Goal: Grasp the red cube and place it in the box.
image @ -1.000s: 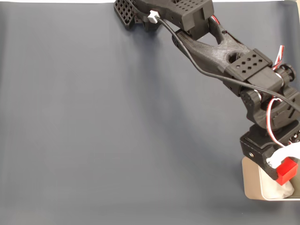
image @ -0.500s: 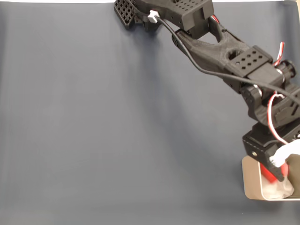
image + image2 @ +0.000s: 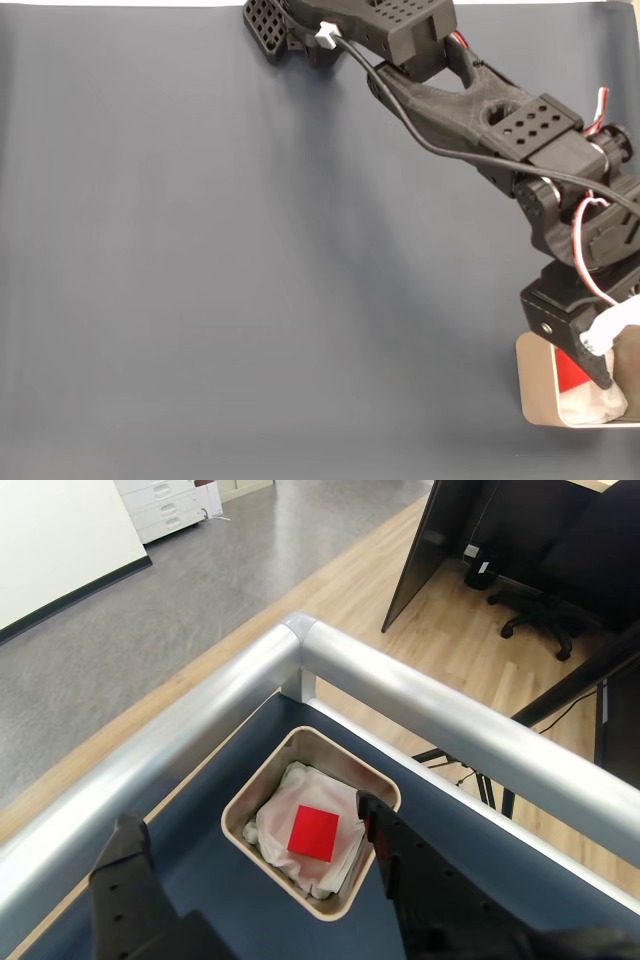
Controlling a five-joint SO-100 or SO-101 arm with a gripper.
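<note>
The red cube (image 3: 314,833) lies flat on the white lining inside the beige box (image 3: 298,738), free of the fingers. In the wrist view my gripper (image 3: 248,818) hangs above the box, open, one black finger (image 3: 124,875) at the left and the other (image 3: 395,855) at the right of the cube. In the fixed view the box (image 3: 534,385) sits at the lower right edge with the gripper (image 3: 601,358) over it. A sliver of the red cube (image 3: 572,376) shows beside the black finger there; the arm covers the rest.
A dark blue-grey mat (image 3: 250,280) covers the table, bare to the left of the arm. The wrist view shows a silver metal rail (image 3: 420,695) along the table's corner just beyond the box, and the floor below.
One second ago the gripper held the red cube above the box. It then opened above the lining; the cube now rests in the box.
</note>
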